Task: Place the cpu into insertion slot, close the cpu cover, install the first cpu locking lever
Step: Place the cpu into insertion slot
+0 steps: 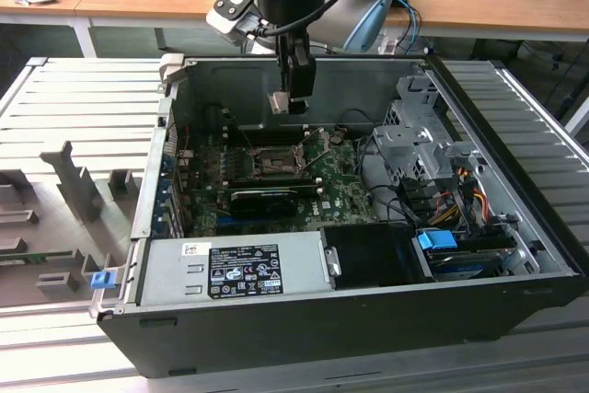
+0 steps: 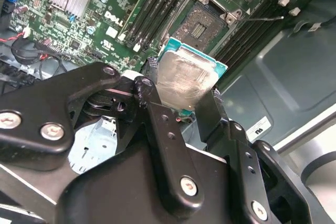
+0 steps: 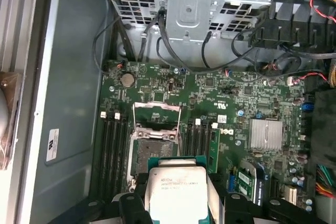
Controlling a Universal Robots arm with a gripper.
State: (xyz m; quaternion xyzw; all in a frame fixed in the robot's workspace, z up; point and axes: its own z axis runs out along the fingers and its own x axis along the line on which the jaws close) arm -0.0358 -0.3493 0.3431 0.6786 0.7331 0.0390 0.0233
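Cpu (image 2: 186, 80), clamped in the jaws, hangs over the open case (image 1: 368, 319); the first wrist view shows the insertion slot (image 3: 151, 153) bare, cpu cover (image 3: 157, 113) raised.

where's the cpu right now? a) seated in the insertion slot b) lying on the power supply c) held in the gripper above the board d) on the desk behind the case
c: the gripper is shut on the cpu, held clear above the motherboard, while the insertion slot sits bare.
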